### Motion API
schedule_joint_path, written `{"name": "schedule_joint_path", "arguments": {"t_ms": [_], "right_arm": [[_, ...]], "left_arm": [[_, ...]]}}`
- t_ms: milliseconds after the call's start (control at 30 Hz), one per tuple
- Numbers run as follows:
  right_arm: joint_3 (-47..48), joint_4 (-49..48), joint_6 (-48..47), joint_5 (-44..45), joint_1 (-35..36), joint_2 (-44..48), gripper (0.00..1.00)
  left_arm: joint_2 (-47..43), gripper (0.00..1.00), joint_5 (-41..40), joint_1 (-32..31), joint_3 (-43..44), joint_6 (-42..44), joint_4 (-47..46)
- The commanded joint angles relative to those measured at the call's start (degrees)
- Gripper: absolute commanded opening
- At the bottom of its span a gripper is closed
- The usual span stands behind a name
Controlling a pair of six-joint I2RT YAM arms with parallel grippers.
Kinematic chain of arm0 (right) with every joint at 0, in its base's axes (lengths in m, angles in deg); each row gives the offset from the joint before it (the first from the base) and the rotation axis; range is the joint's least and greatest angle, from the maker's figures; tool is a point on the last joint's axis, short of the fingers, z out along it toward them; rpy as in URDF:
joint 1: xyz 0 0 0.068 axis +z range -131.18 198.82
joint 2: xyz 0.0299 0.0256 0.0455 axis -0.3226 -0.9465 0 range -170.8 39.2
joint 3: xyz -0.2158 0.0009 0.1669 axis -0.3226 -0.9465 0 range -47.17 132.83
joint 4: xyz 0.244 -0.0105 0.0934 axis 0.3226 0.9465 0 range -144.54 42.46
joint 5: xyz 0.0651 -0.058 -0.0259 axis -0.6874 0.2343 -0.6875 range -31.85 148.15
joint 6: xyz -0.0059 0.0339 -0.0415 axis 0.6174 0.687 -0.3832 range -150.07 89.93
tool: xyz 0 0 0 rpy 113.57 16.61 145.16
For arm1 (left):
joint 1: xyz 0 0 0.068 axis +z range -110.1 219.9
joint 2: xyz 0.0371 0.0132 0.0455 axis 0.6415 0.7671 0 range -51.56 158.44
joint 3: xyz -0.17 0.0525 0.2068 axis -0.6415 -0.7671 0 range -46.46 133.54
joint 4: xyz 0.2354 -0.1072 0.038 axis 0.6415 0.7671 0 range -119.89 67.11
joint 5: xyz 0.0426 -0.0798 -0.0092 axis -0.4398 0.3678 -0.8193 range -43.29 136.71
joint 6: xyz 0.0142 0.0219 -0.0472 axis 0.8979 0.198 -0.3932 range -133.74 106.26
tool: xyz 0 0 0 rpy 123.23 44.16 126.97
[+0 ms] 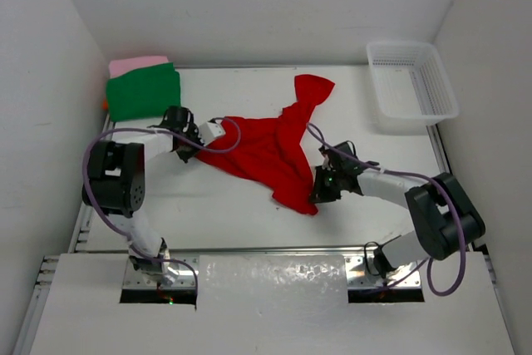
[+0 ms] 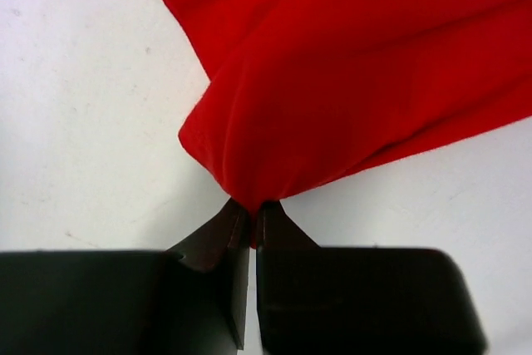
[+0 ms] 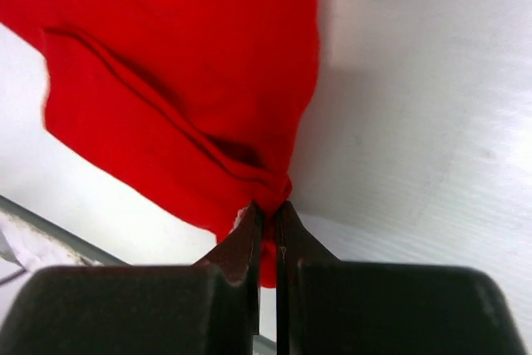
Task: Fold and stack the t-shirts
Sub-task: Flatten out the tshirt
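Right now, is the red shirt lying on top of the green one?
No, the red shirt is spread out in the middle, apart from the folded green shirt at the far left.

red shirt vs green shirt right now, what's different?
Shape: the red t-shirt is spread out and rumpled in the middle; the green t-shirt is folded into a neat rectangle at the far left corner.
Grip: the red one is pinched at opposite ends by the left end effector and the right end effector; the green one is untouched.
Stacking: green sits on a pink t-shirt; red is on no stack.
Shared: both are plain, solid-colour fabric.
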Motion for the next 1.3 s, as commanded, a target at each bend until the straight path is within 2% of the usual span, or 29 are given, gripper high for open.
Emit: {"name": "schedule_joint_path", "arguments": {"t_ms": [0, 33, 67, 100, 133, 167, 200, 233, 267, 300, 367, 400, 467, 500, 533, 567, 667, 833, 933, 1000, 1033, 1067, 1100, 1133, 1167, 1200, 1233, 1267], "right_arm": [[8.79, -1.54, -0.62, -1.64, -6.12, 1.48, 0.0], [12.14, -1.45, -1.06, -2.35, -8.34, 0.61, 0.0], [16.79, -0.67, -2.72, -3.05, -10.45, -0.71, 0.0], [28.76, 2.99, -3.86, -3.75, -14.38, -4.64, 0.0], [35.84, 5.47, -6.92, -3.41, -16.07, -6.94, 0.0], [44.17, 8.45, -8.61, -2.37, -17.4, -9.57, 0.0], [61.4, 14.57, -10.1, 0.08, -19.5, -15.08, 0.0], [70.1, 17.15, -11.6, 0.71, -20.56, -18.01, 0.0], [79.41, 19.79, -11.78, 0.89, -21.36, -20.99, 0.0], [96.38, 23.3, -11.61, 0.72, -22.67, -26.51, 0.0], [107.75, 23.6, -9.77, -0.15, -24.08, -29.45, 0.0], [108.5, 19.59, -9.07, -0.68, -25.31, -29.11, 0.0], [100.47, 12.3, -8.01, -0.6, -27.15, -21.58, 0.0], [90.33, 4.34, -8.01, -0.34, -28.04, -18.42, 0.0], [86.83, 1.56, -8.88, 0.27, -28.31, -13.43, 0.0], [83.49, 0.58, -10.8, 0.72, -28.57, -10.94, 0.0], [82.67, 3.37, -13.71, -0.16, -28.66, -8.9, 0.0], [73.64, 3.82, -18.2, -2.0, -28.66, 0.49, 0.0], [62.04, 3.65, -21.09, -6.3, -28.66, 6.38, 0.0], [50.02, 1.37, -23.72, -14.45, -28.66, 13.75, 0.0], [40.75, -1.08, -24.17, -17.53, -28.57, 16.56, 0.0], [36.22, -2.15, -24.09, -20.26, -28.49, 22.51, 0.0], [31.39, -3.11, -22.61, -23.42, -28.4, 25.44, 0.0], [22.81, -3.82, -21.12, -25.19, -28.05, 30.6, 0.0], [18.9, -3.74, -21.1, -25.21, -27.78, 33.0, 0.0], [14.86, -3.82, -19.28, -25.82, -27.43, 35.03, 0.0], [8.46, -3.22, -18.74, -26.26, -27.26, 36.88, 0.0], [6.4, -1.91, -18.9, -26.52, -27.25, 39.68, 0.0]], "left_arm": [[0.89, 0.0, 4.81, 1.45, 6.82, -5.1, 9.33], [0.45, 0.0, 5.62, 1.81, 9.72, -6.6, 10.13], [0.1, 0.0, 6.58, 2.07, 16.71, -9.66, 10.67], [0.1, 0.0, 7.99, 2.42, 21.04, -11.17, 11.11], [0.97, 0.0, 8.35, 2.42, 30.83, -14.4, 12.07], [1.85, 0.0, 8.7, 2.42, 36.32, -16.26, 12.95], [2.81, 0.0, 9.31, 2.6, 42.73, -17.93, 14.0], [4.13, 0.0, 9.67, 2.77, 48.71, -19.95, 16.19], [6.58, 0.0, 9.84, 2.95, 61.04, -23.19, 17.25], [7.56, 0.0, 9.76, 3.04, 66.73, -24.44, 18.22], [8.53, 0.0, 10.11, 3.04, 76.92, -25.94, 19.11], [7.84, 0.0, 10.11, 3.04, 77.85, -26.29, 18.32], [3.72, 0.0, 9.93, 2.95, 75.07, -26.47, 14.29], [2.22, 0.0, 10.63, 3.04, 73.22, -26.21, 12.45], [-0.14, 0.0, 11.16, 2.95, 71.11, -25.25, 12.52], [-0.77, 0.0, 12.47, 2.95, 70.83, -24.72, 14.52], [-3.23, 0.0, 13.36, 2.95, 67.77, -21.91, 17.34], [-9.56, 0.0, 11.6, 2.95, 57.05, -16.46, 21.65], [-14.13, 0.0, 11.61, 2.95, 49.25, -11.71, 26.22], [-17.02, 0.0, 10.37, 2.95, 45.45, -9.96, 30.25], [-18.08, 0.0, 10.72, 2.95, 41.17, -8.38, 32.27], [-19.23, 0.0, 12.2, 2.86, 38.69, -5.58, 37.51], [-21.59, 0.02, 12.65, 2.78, 32.57, 0.97, 40.17], [-23.52, 0.21, 12.92, 2.78, 25.72, 6.43, 44.73], [-23.54, 0.27, 12.66, 2.69, 25.65, 6.48, 46.6], [-24.41, 0.3, 12.22, 2.69, 19.3, 10.4, 48.62], [-24.6, 0.31, 11.17, 2.69, 16.45, 11.83, 50.47], [-24.51, 0.31, 10.73, 2.69, 14.25, 13.67, 53.1]]}}
